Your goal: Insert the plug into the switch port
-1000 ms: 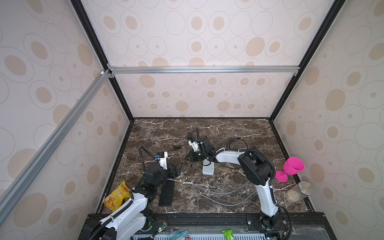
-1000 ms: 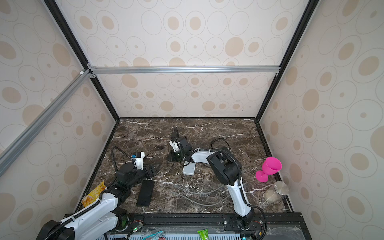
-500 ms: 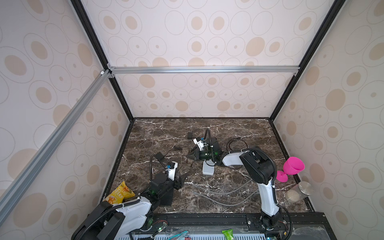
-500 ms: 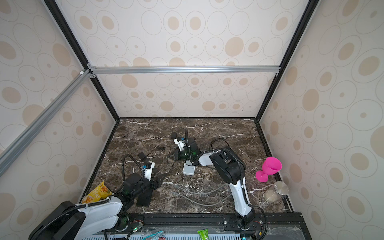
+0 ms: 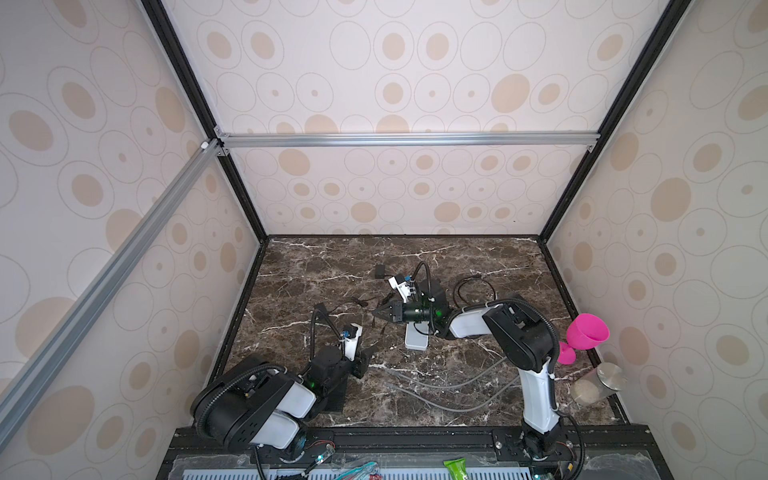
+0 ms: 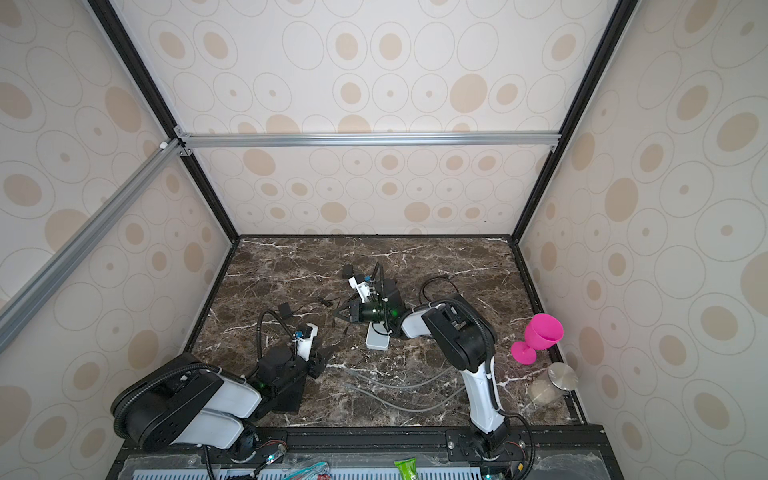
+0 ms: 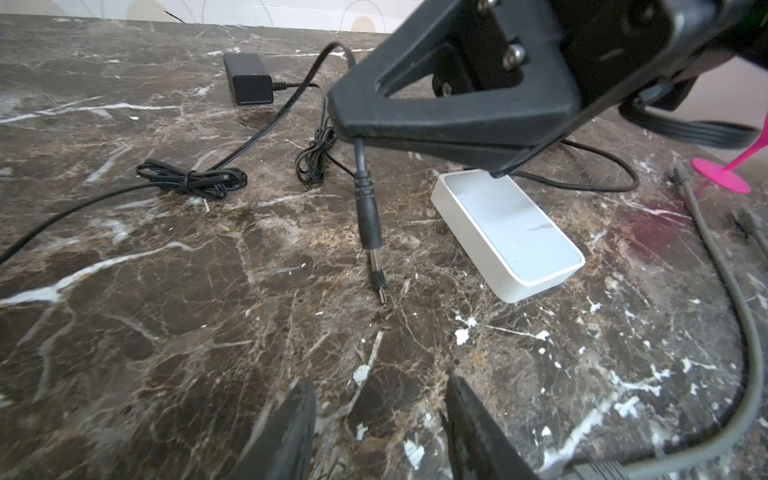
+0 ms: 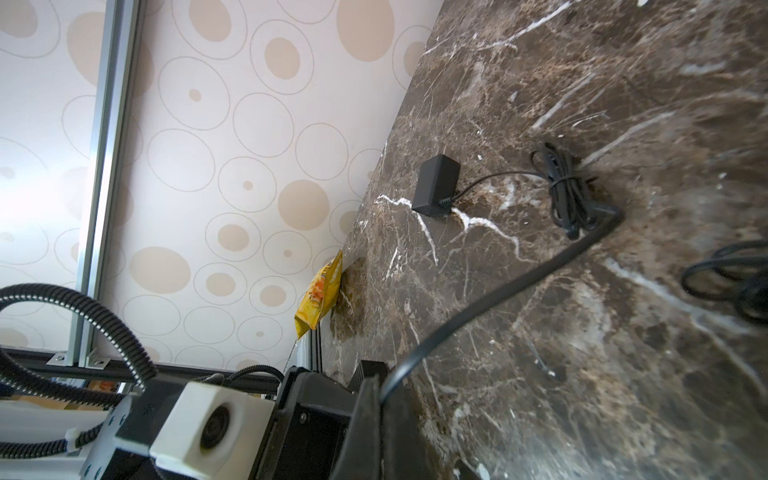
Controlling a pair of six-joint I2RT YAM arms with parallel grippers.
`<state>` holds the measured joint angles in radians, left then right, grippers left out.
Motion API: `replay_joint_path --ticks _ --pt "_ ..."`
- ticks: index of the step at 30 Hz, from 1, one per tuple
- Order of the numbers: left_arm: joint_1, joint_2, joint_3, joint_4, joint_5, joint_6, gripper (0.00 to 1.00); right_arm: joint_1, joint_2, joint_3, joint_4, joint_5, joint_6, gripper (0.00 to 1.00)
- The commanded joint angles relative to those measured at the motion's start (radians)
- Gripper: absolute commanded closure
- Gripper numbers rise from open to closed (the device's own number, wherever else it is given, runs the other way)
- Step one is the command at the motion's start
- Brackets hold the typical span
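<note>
- Right gripper point(image 7: 356, 139): jaws closed on the black cable point(image 7: 358, 156) just above the plug's ribbed collar. In both top views it sits over the middle of the counter point(image 7: 166, 311), reaching in from the right point(image 5: 380, 312) point(image 6: 340, 313).
- Plug point(image 7: 370, 220): hangs nearly upright below those jaws, metal tip down. Tip is at or just above the counter; I cannot tell whether it touches.
- Switch point(image 7: 507, 232): white box lying flat near the counter's centre point(image 5: 417, 340) point(image 6: 377, 341). The plug is near it but apart, not in any port. The ports are not visible.
- Left gripper point(image 7: 382, 432): jaws apart, nothing between them, fingers point(image 7: 291, 436) low over bare counter near the front-left point(image 5: 363, 361) point(image 6: 322, 357). It points at the plug.
- Black adapter point(image 7: 248, 79): flat on the counter, with tied cord bundles lying near it.
- Pink goblet point(image 5: 586, 334): upright at the counter's right edge.
- Grey cables point(image 5: 449, 386): loose towards the front edge.
</note>
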<state>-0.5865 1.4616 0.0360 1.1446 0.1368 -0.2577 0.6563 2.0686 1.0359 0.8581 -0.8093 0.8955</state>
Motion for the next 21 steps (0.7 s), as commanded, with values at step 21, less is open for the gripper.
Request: replay_joint_path --ticks 21 --pt "0.077 0.2 0.056 0.27 0.2 -0.111 0.77 0.028 -0.054 -0.054 0.053 -0.057 -0.01 1.0"
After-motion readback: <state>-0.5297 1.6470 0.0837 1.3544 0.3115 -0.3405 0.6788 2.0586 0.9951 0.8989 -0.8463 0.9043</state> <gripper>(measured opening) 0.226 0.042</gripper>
